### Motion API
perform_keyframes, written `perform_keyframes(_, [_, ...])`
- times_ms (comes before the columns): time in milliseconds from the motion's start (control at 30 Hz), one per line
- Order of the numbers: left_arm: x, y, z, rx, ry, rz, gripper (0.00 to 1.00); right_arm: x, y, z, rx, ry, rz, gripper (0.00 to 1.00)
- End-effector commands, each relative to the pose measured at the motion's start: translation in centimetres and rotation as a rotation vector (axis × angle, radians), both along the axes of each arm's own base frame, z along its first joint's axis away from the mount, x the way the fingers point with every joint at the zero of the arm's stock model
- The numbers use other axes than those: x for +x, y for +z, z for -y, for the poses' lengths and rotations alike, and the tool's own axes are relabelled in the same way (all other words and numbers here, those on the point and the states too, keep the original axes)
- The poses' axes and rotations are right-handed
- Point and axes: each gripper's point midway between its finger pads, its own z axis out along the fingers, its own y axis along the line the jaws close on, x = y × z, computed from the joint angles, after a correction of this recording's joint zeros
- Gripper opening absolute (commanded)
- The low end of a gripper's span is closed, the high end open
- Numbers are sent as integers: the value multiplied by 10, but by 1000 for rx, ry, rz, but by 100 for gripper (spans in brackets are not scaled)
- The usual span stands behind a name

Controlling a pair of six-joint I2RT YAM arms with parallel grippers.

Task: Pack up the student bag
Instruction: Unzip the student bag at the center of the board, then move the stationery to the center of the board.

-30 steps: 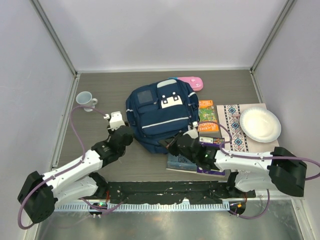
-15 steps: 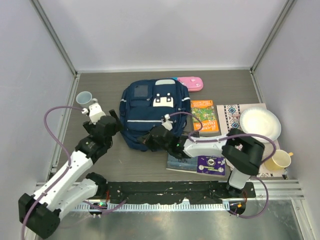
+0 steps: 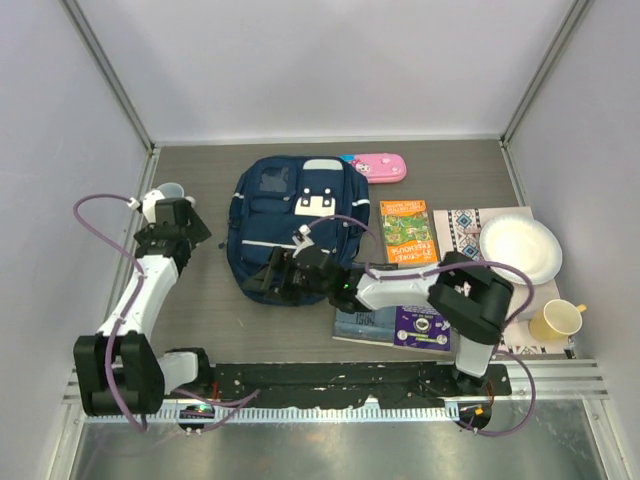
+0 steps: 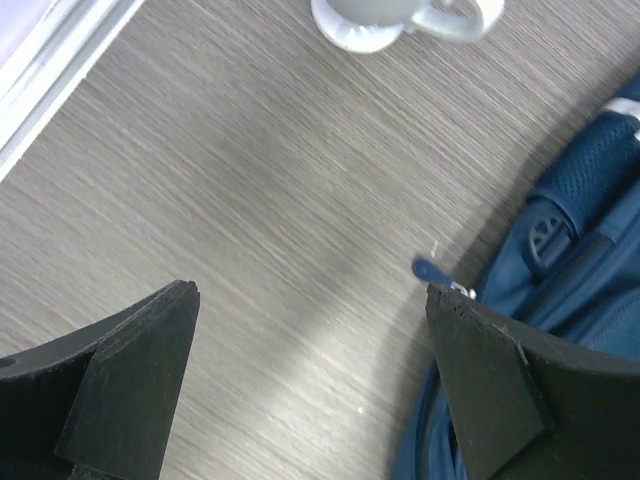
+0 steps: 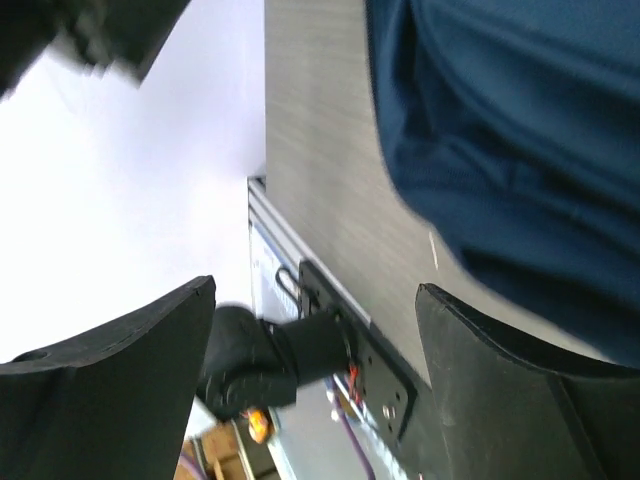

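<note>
The student bag [image 3: 290, 225], navy with white trim and a white dotted patch, lies flat at the middle of the table. My left gripper [image 3: 183, 226] hovers open over bare table just left of the bag, near a mug. In the left wrist view its jaws [image 4: 310, 292] stand wide apart, with the bag's edge [image 4: 590, 200] and a blue zipper pull [image 4: 428, 270] by the right finger. My right gripper [image 3: 268, 283] sits at the bag's near left corner, open and empty. In the right wrist view, the open gripper [image 5: 315, 290] has the bag's fabric [image 5: 510, 130] just above it.
A pale mug [image 3: 170, 192] stands left of the bag. A pink pencil case [image 3: 378, 166] lies behind it. Right of the bag are an orange book [image 3: 405, 230], a blue book [image 3: 362, 320], a purple book [image 3: 420, 328], a patterned mat [image 3: 468, 255], a white plate [image 3: 520, 250] and a yellow cup [image 3: 555, 320].
The bag has slid left and away. My right gripper followed its near edge leftward and opened. My left arm swung left, off the bag, toward the mug.
</note>
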Motion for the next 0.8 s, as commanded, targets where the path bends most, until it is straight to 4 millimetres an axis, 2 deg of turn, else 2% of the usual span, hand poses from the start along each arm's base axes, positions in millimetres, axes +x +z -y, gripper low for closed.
perform_keyframes(0, [38, 14, -15, 3, -32, 65, 100, -28, 61, 32, 24, 131, 152, 87])
perform_keyframes(33, [46, 14, -17, 1, -51, 76, 100, -29, 66, 41, 3, 137, 196, 87])
perform_keyframes(67, [53, 3, -18, 1, -58, 53, 100, -25, 67, 50, -28, 115, 213, 88])
perform_keyframes(100, [58, 3, -19, 7, -61, 60, 100, -19, 60, 65, -90, 99, 207, 88])
perform_keyframes(133, [70, 6, -19, 24, -92, 91, 100, -14, 77, 77, -81, 80, 238, 88])
perform_keyframes(167, [76, -1, -21, 32, -106, 79, 100, -10, 80, 85, -98, 88, 264, 88])
perform_keyframes(200, [82, -1, -22, 53, -125, 80, 100, 7, 79, 103, -128, 49, 252, 88])
perform_keyframes(267, [94, 1, -29, 101, -150, 92, 100, 22, 93, 124, -121, 18, 274, 89])
perform_keyframes(300, [98, -9, -29, 104, -162, 64, 100, 27, 91, 136, -136, 14, 251, 89])
perform_keyframes(333, [103, -7, -34, 111, -163, 65, 100, 46, 97, 154, -135, -43, 260, 89])
perform_keyframes(400, [112, -21, -35, 90, -192, 35, 100, 60, 96, 174, -143, -77, 239, 89])
perform_keyframes(433, [117, -22, -37, 90, -197, 30, 100, 76, 97, 190, -147, -128, 231, 89])
perform_keyframes(533, [125, -33, -41, 120, -230, 1, 100, 95, 95, 213, -157, -171, 207, 89])
perform_keyframes(700, [143, -40, -42, 105, -248, 16, 100, 113, 79, 227, -179, -182, 154, 89])
perform_keyframes(733, [145, -47, -41, 96, -253, -5, 99, 115, 77, 227, -180, -169, 149, 89])
perform_keyframes(767, [152, -42, -43, 103, -252, 10, 100, 118, 74, 230, -184, -172, 137, 89])
